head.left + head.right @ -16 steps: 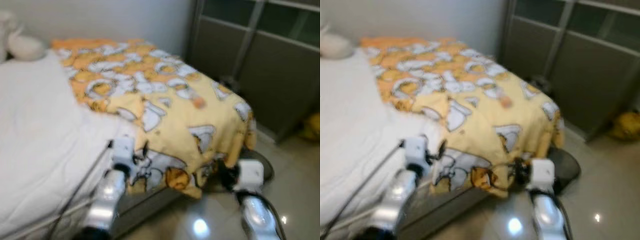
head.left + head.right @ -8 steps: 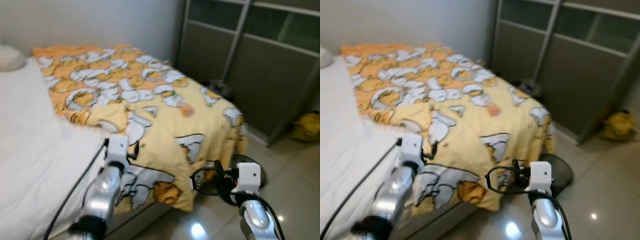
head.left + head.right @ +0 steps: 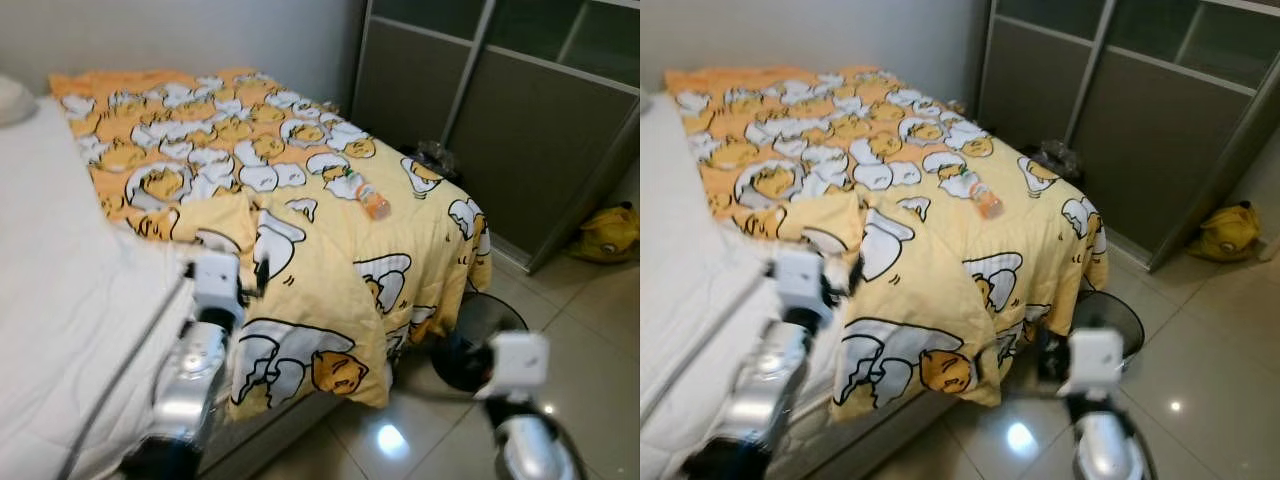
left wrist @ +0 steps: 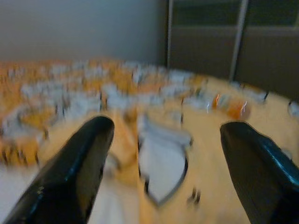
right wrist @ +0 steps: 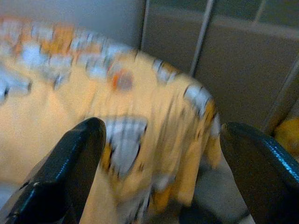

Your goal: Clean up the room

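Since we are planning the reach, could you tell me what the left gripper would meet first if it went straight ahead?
Probably the yellow blanket on the bed; the open left gripper points low across it toward the bottle, though depth is unclear.

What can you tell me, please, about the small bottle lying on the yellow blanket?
The bottle is small and looks like clear plastic, with orange contents or an orange label around its lower half and a pale upper part. It lies on its side, at a slant, on the yellow cartoon-print blanket, near the bed's foot corner on the wardrobe side. Only the blanket touches it. Whether it is capped or how full it is cannot be made out. In the left wrist view it shows as an orange blur.
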Robot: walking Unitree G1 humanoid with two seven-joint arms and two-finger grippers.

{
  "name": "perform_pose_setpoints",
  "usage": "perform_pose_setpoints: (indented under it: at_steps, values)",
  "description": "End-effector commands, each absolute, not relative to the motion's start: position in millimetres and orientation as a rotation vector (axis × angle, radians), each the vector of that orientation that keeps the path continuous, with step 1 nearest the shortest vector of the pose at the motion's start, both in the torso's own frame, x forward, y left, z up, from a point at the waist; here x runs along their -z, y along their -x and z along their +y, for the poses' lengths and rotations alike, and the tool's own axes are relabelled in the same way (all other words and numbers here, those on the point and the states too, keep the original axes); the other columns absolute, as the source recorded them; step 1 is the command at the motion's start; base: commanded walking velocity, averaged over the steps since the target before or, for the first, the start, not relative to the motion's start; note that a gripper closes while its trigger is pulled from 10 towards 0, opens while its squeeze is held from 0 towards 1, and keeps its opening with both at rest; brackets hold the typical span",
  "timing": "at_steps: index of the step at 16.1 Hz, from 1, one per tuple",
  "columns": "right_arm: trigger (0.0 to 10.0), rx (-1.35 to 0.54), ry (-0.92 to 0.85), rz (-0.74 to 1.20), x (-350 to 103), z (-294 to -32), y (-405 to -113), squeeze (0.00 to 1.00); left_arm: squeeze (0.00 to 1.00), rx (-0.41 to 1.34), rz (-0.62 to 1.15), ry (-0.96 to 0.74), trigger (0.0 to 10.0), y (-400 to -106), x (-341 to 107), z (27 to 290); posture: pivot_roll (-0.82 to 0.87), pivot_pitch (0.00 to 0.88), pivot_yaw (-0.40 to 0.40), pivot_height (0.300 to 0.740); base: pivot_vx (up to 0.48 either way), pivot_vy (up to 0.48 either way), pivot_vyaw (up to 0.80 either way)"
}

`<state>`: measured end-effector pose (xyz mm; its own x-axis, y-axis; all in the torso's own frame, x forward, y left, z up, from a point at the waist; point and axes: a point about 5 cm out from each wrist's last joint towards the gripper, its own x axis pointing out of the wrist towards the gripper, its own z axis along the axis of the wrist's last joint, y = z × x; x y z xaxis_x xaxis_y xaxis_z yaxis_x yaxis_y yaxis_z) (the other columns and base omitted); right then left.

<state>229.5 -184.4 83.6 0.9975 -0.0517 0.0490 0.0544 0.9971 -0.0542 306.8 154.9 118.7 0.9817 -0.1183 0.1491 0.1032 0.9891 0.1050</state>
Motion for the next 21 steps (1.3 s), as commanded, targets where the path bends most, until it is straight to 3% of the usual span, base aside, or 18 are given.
perform_pose_setpoints:
  at_steps: [1,5,8,11,15,21]
  values:
    - [10.0,0.064,0.048,-0.044,-87,-181,-232,0.0,0.0,0.132,-0.096,-0.081,10.0,-297,-104,155,0.06,0.0,-0.004,0.74,0.0,-0.48,0.71]
    - [10.0,0.04,0.004,0.021,-74,-176,-248,0.0,0.0,0.127,0.018,-0.089,10.0,-303,-80,137,0.08,0.0,-0.02,0.74,0.0,-0.474,0.59]
    - [10.0,0.059,-0.082,0.093,-65,-175,-255,0.0,0.0,0.102,0.06,-0.173,10.0,-299,-71,148,0.09,0.0,-0.026,0.74,0.0,-0.469,0.47]
    - [10.0,-0.018,-0.036,0.071,-67,-164,-259,0.0,0.0,0.004,0.131,-0.063,10.0,-291,-58,160,0.1,0.0,-0.043,0.74,0.0,-0.464,0.42]
    - [10.0,-0.078,-0.004,0.091,-62,-170,-256,0.02,0.0,-0.088,0.097,-0.034,10.0,-292,-68,165,0.13,0.0,-0.075,0.74,0.0,-0.458,0.0]
    - [10.0,-0.026,0.011,0.097,-56,-187,-255,0.09,0.0,0.065,-0.001,-0.134,10.0,-300,-89,143,0.08,0.0,-0.025,0.74,0.072,-0.076,0.0]
